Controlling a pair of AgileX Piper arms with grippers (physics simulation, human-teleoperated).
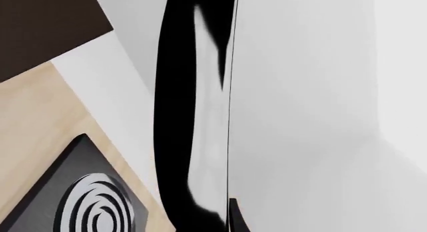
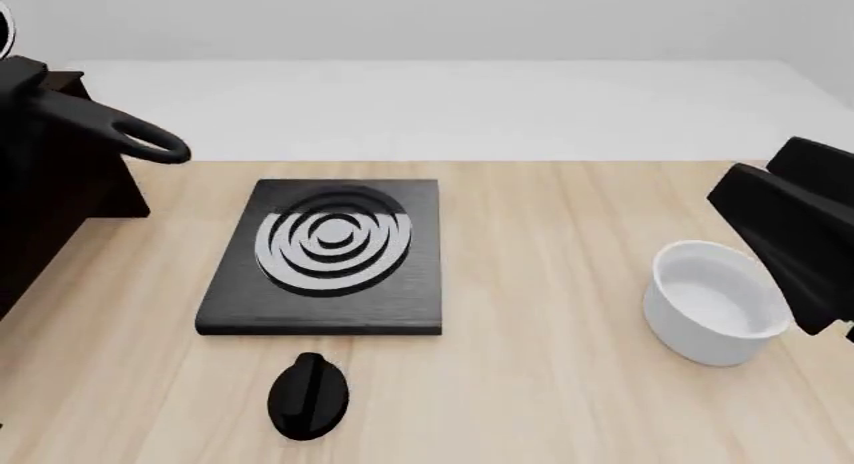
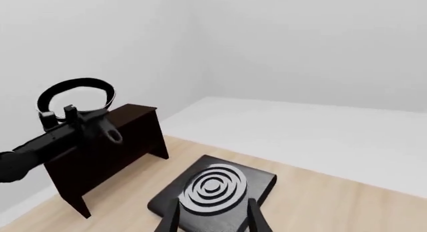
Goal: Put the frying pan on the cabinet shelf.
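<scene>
Left tool [image 3: 73, 119] grasps frying pan [image 3: 73, 94] above cabinet [image 3: 110, 152]; right tool [image 3: 213, 219] released, near bowl [image 2: 714, 299].

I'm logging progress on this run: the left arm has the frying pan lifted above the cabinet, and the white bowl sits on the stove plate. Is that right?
Not quite. The front view shows the white bowl on the wooden table, to the right of the stove plate and apart from it. Nothing sits on the plate. The rest holds: in the right wrist view the frying pan is held up above the cabinet by the left arm.
</scene>
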